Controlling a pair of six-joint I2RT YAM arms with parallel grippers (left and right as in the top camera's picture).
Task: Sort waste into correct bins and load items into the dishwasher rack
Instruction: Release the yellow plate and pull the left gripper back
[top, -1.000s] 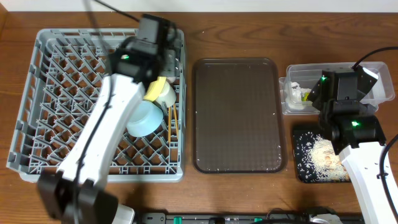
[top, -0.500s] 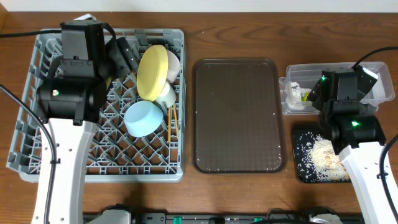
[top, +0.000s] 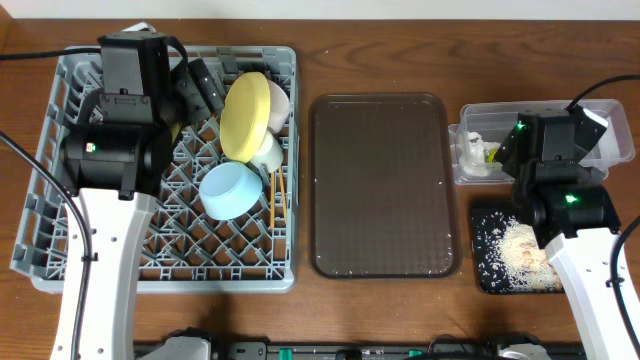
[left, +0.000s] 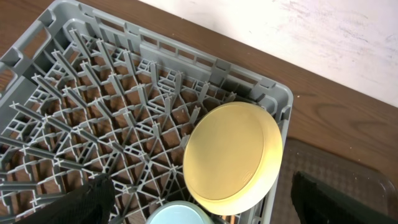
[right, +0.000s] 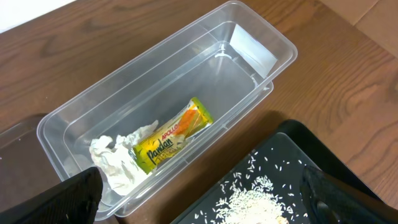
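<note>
The plate (top: 245, 117) stands on edge among the pegs at the rack's (top: 60, 262) far right, leaning on the bowl (top: 269, 153). The cup (top: 229, 190) sits just in front and the chopsticks (top: 279, 196) lie beside it. A second ago the left arm lay across the rack with its tool at the plate. Now it has drawn back to the rack's left side. The left gripper (top: 203, 88) hangs well above the rack, fingers spread wide, holding nothing, so the plate looks delivered.

Nothing shows on the brown tray (top: 384, 185). The wrapper (right: 174, 142) and napkin (right: 115, 158) lie in the tub (right: 283, 41), the scraps (top: 520, 250) in the black tray (right: 301, 144). The right gripper (right: 202, 186) hovers unmoved over both, jaws wide and empty. Sorting and loading both look finished
</note>
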